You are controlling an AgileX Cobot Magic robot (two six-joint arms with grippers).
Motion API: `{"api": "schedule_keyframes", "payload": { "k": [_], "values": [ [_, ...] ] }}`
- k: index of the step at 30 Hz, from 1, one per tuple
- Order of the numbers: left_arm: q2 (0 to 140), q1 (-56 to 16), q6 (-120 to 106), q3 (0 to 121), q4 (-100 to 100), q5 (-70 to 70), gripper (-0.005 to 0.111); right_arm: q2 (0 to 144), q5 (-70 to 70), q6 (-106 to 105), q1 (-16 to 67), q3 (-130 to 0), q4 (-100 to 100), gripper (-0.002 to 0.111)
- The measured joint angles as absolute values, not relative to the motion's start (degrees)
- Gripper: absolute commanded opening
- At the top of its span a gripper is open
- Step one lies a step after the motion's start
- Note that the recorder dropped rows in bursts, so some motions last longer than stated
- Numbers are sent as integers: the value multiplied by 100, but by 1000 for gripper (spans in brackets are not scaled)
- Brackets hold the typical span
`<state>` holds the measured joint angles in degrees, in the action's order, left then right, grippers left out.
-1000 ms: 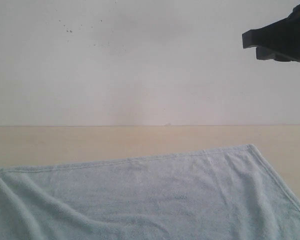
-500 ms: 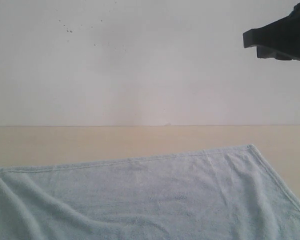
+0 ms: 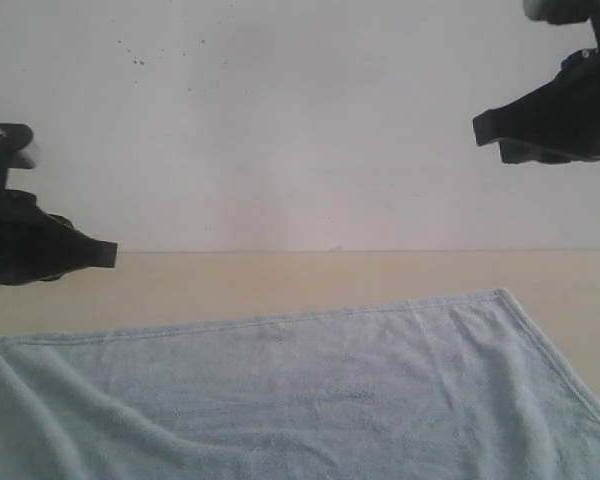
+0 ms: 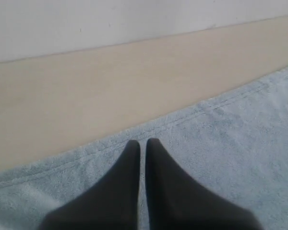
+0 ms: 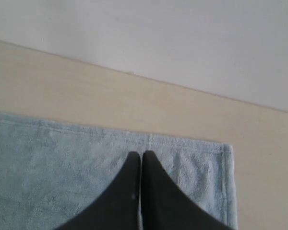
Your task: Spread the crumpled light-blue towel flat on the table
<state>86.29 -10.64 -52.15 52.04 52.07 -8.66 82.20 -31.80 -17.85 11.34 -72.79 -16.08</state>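
Towel [image 3: 310,390]: lies open on the table [image 3: 280,275], most of it already flat. The long axis runs side to side, from under one arm toward the other, and the far hem [image 3: 280,320] slants a little against the line where the table meets the wall [image 3: 300,120]. One far corner [image 3: 500,293] is squared out. Soft ridges [image 3: 40,400] remain in the near part on the left side. The near edge is out of view.

Left gripper [image 4: 141,143]: fingers drawn together with only a thin slit between them, nothing held. It hangs in the air above the cloth. The far hem passes just ahead of its tips, with bare table beyond.

Right gripper [image 5: 140,154]: fingers pressed together, nothing held. In the exterior view it sits higher than the left one. The squared corner is near its tips, slightly ahead and below, with the hem running away toward the other arm.

Judgement:
- The job looks nearly done. Only the ridges are left.
- They lie behind and below the left gripper, well apart from the right one, so the left arm is the nearer.
- The ridges run roughly from the far hem toward the near edge. A pull outward along the towel's long axis should flatten them, but it may drag the whole cloth if the other end is not held down.
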Motion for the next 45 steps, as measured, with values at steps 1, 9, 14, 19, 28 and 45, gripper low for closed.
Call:
{"api": "schedule_keyframes", "payload": {
  "k": [1, 9, 14, 19, 28, 45],
  "values": [
    [9108, -1027, -5160, 5508, 5207, -942, 4, 8428, -3233, -1794, 1134, -7279, -1608, 0],
    [10239, -608, -5026, 5965, 5184, -1084, 4, 9539, -2979, -1853, 1134, -7279, -1608, 0],
    [10552, -317, -5016, 5979, 5184, -1150, 4, 9679, -2730, -1874, 1134, -7279, -1608, 0],
    [10805, -132, -5005, 5979, 5184, -1163, 4, 9682, -2671, -1885, 1134, -7279, -1608, 0],
    [11248, 0, -5005, 5979, 5049, -736, 4, 9682, -2637, -1913, 1134, -7279, -1608, 0],
    [12113, 0, -5005, 6541, 4991, -156, 4, 9682, -2480, -1936, 1134, -7279, -1608, 0]
  ]
}}
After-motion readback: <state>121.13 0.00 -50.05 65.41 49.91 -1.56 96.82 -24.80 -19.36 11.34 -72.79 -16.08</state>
